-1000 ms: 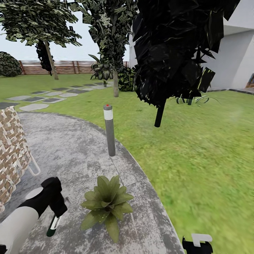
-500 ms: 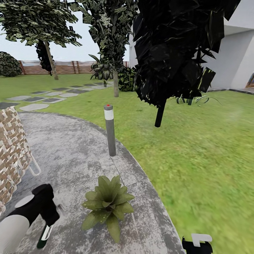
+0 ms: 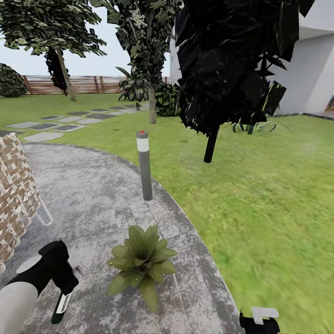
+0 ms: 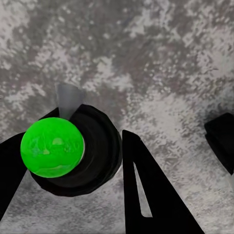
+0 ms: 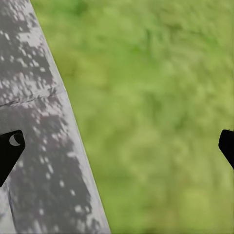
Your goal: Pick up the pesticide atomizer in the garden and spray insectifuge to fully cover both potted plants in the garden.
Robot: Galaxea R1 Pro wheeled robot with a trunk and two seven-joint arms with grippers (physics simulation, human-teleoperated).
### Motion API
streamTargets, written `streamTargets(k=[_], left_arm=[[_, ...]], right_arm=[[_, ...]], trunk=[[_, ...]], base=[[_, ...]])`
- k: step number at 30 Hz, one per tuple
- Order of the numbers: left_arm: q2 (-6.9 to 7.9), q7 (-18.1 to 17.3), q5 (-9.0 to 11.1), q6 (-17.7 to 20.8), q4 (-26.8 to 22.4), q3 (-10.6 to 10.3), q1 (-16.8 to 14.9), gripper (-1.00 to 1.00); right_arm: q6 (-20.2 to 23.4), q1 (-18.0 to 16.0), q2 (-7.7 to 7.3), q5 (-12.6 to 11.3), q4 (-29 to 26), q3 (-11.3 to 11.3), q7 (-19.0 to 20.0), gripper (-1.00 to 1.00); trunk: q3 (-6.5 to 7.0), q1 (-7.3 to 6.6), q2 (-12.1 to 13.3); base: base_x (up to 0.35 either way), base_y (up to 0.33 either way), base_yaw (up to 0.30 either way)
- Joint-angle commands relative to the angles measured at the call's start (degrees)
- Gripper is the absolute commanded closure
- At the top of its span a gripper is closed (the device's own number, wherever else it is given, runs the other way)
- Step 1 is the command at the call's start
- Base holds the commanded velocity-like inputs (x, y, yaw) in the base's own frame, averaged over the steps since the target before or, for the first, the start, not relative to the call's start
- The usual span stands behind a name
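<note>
On the grey paved patio (image 3: 93,199) in the garden, one potted plant (image 3: 141,264) shows as a low rosette of broad green leaves. To its left, my left gripper (image 3: 62,280) is shut on the pesticide atomizer (image 3: 60,306), a dark green bottle with a white label that hangs tilted down over the paving. Up close in the left wrist view, the atomizer's bright green round cap (image 4: 52,148) and black body sit between the gripper's (image 4: 73,163) black fingers. My right gripper (image 3: 260,320) is low at the patio's edge, open and holding nothing (image 5: 117,146).
A grey bollard light (image 3: 144,167) stands behind the plant at the patio's rim. A woven chair (image 3: 16,195) is at the left. Green lawn (image 3: 260,208) spreads right, with a dark tree trunk (image 3: 211,148), stepping stones (image 3: 44,137), a wooden fence (image 3: 93,84) and a white house wall (image 3: 306,69).
My left arm has dropped and pulled back to the left with the atomizer, farther from the plant. The head view has shifted slightly. The right gripper has kept still.
</note>
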Motion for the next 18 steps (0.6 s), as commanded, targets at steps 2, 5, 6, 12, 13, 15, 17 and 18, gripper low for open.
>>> streamTargets(k=[2, 5, 6, 12, 13, 15, 17, 18], left_arm=[[0.02, 0.75, -0.17, 0.37, 0.6, -0.21, 0.2, 1.0], [0.03, 2.94, -0.03, 0.24, 2.12, -0.2, 0.46, 1.0], [0.03, 3.34, -0.02, 0.23, 2.69, -0.21, 0.58, 1.0], [-0.11, 6.25, 0.09, -1.31, 5.63, -0.19, 1.88, 1.0], [-0.25, 6.45, 0.1, -1.73, 5.69, -0.17, 1.93, 1.0], [-1.37, 6.7, 0.1, -2.31, 5.61, -0.13, 2.0, 1.0], [-2.72, 6.77, 0.06, -2.49, 5.34, -0.11, 2.02, 1.0], [-3.74, 6.82, 0.0, -2.55, 5.14, -0.08, 2.03, 1.0]], right_arm=[[-0.2, -0.05, 0.02, 0.61, 0.08, -0.39, -0.16, -1.0], [-0.2, -0.05, 0.02, 0.6, 0.08, -0.39, -0.17, -1.0], [-0.2, -0.05, 0.02, 0.61, 0.08, -0.39, -0.17, -1.0], [-0.27, -0.05, -0.06, 0.62, 0.11, -0.39, -0.15, -1.0], [-0.27, -0.05, -0.07, 0.62, 0.11, -0.39, -0.14, -1.0], [-0.29, -0.05, -0.07, 0.62, 0.15, -0.39, -0.12, -1.0], [-0.29, -0.05, -0.07, 0.62, 0.15, -0.39, -0.15, -1.0], [-0.29, -0.05, -0.07, 0.63, 0.14, -0.39, -0.15, -1.0]], trunk=[[-0.52, 0.43, -0.84], [-0.56, 0.43, -0.84], [-0.56, 0.43, -0.84], [-0.57, 0.43, -0.84], [-0.57, 0.43, -0.84], [-0.57, 0.43, -0.84], [-0.57, 0.43, -0.84], [-0.57, 0.43, -0.84]], base=[[0.0, 0.0, 0.0], [0.0, 0.0, 0.0], [0.0, 0.0, 0.0], [0.0, 0.0, 0.0], [0.0, 0.0, 0.0], [0.0, 0.0, 0.0], [0.0, 0.0, 0.0], [0.0, 0.0, 0.0]])
